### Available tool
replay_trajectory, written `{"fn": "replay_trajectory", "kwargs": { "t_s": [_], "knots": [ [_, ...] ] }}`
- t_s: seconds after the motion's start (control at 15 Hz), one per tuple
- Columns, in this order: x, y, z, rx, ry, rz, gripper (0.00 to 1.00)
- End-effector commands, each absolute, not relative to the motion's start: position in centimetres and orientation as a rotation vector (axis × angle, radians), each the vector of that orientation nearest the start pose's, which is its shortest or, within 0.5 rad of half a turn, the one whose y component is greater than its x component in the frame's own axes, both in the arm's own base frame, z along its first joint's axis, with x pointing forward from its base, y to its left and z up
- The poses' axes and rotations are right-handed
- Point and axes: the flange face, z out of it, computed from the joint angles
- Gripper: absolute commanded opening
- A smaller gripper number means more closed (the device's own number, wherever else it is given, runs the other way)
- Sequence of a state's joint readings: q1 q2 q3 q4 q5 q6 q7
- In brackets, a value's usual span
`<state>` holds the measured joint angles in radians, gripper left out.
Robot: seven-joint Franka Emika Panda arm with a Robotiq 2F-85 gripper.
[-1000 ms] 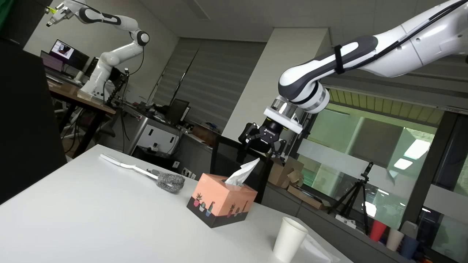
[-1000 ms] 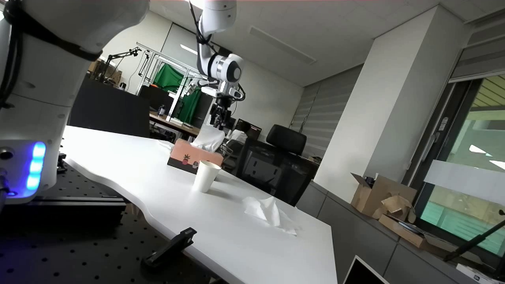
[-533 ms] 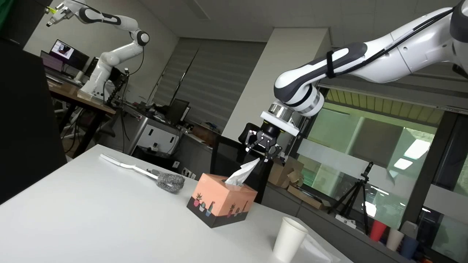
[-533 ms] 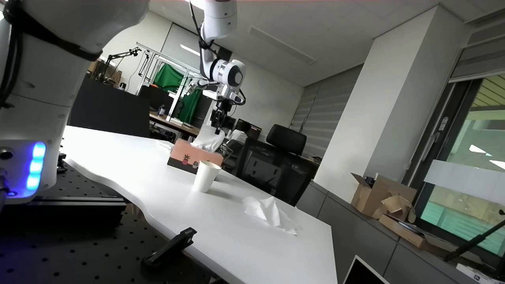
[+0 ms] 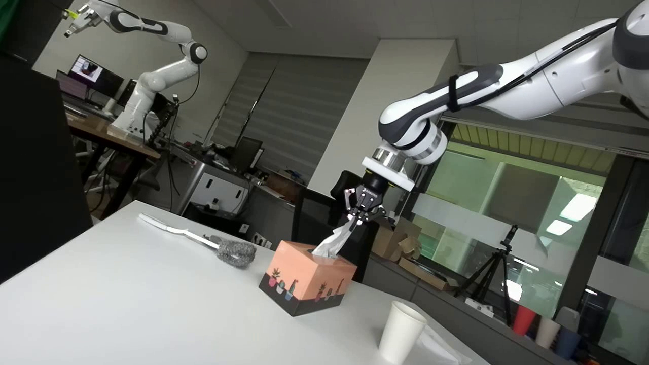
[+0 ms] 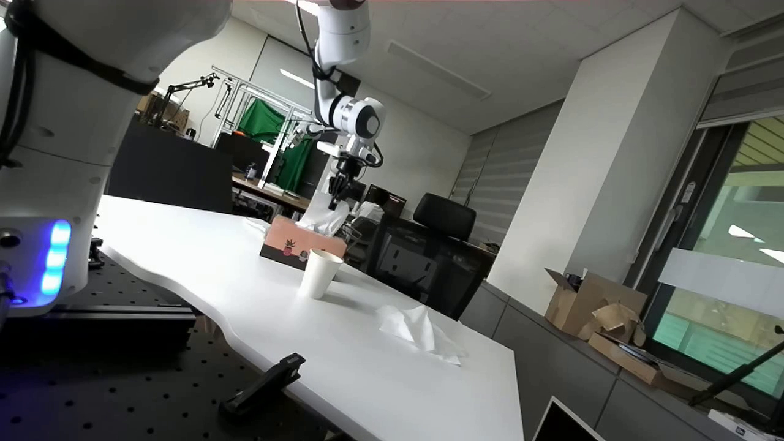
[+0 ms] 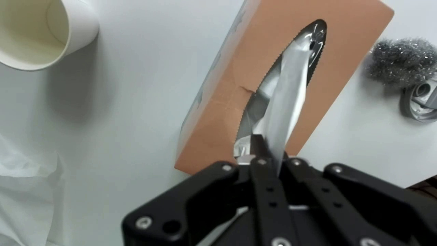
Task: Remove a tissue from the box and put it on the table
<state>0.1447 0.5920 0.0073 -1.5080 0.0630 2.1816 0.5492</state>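
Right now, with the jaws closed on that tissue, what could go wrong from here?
The jaws are shut on only the upper end of the tissue, so it might slip out or tear. Its lower part sits inside the tissue box, and I see nothing holding that down, so the box may lift or drag along. A white cup stands near the box, so it could get knocked over if the box slides.
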Motion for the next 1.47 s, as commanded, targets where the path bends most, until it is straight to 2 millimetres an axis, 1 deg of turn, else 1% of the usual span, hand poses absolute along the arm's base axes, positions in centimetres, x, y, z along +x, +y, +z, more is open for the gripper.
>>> {"fn": "replay_trajectory", "kwargs": {
  "t_s": [0.0, 0.13, 0.33, 0.53, 0.8, 1.0, 1.13, 1.27, 1.4],
  "knots": [
    [71.2, 10.7, 33.5, -2.989, 0.633, -0.064, 0.00],
    [71.2, 10.6, 34.3, -3.001, 0.596, -0.089, 0.00],
    [71.5, 10.4, 36.7, -3.022, 0.546, -0.139, 0.00],
    [71.8, 9.7, 40.1, -3.031, 0.517, -0.199, 0.00],
    [71.9, 7.7, 45.6, -3.041, 0.522, -0.332, 0.00],
    [71.7, 5.4, 49.6, -3.052, 0.557, -0.471, 0.00],
    [71.6, 3.3, 51.7, -3.062, 0.597, -0.563, 0.00],
    [71.7, 0.7, 52.9, -3.070, 0.651, -0.630, 0.00],
    [72.0, -2.3, 53.0, -3.079, 0.727, -0.686, 0.00]
  ]
}}
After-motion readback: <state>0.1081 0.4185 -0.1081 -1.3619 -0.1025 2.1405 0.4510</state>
